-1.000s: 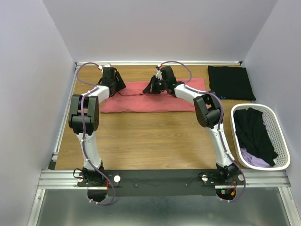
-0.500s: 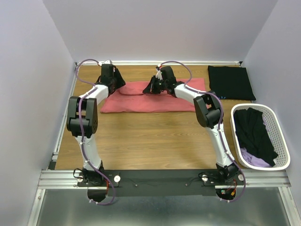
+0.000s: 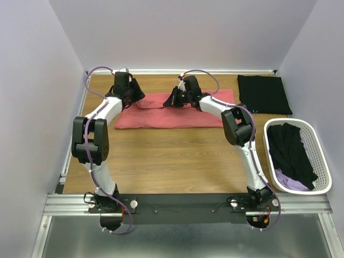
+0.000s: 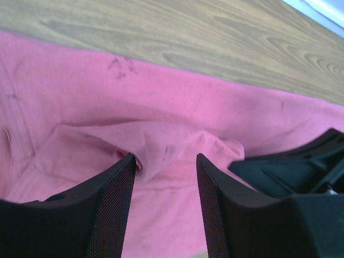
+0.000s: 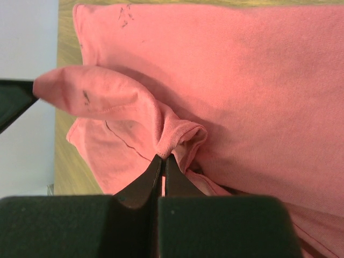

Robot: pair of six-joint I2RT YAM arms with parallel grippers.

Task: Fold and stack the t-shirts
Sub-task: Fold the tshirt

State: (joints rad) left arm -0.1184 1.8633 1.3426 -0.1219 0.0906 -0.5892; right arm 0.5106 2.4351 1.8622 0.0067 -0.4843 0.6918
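Note:
A coral-pink t-shirt (image 3: 172, 113) lies spread across the far middle of the table. My right gripper (image 3: 174, 99) is shut on a pinched-up fold of its ribbed edge (image 5: 174, 137), with the jaws tight together at the cloth (image 5: 163, 158). My left gripper (image 3: 134, 94) hovers over the shirt's left part. Its fingers stand apart (image 4: 165, 161) on either side of a raised ridge of pink cloth (image 4: 161, 107); the left fingertip (image 4: 126, 166) touches that ridge. A folded black t-shirt (image 3: 264, 94) rests at the far right.
A white slatted basket (image 3: 324, 177) at the right edge holds crumpled black shirts (image 3: 290, 150) and a lilac one (image 3: 287, 181). The right gripper's black body (image 4: 301, 166) sits close beside my left fingers. Walls close in the table at back and sides.
The left arm's elbow has swung outward to the left and its wrist has shifted slightly toward the far left corner. The right arm has held still with its pinch.

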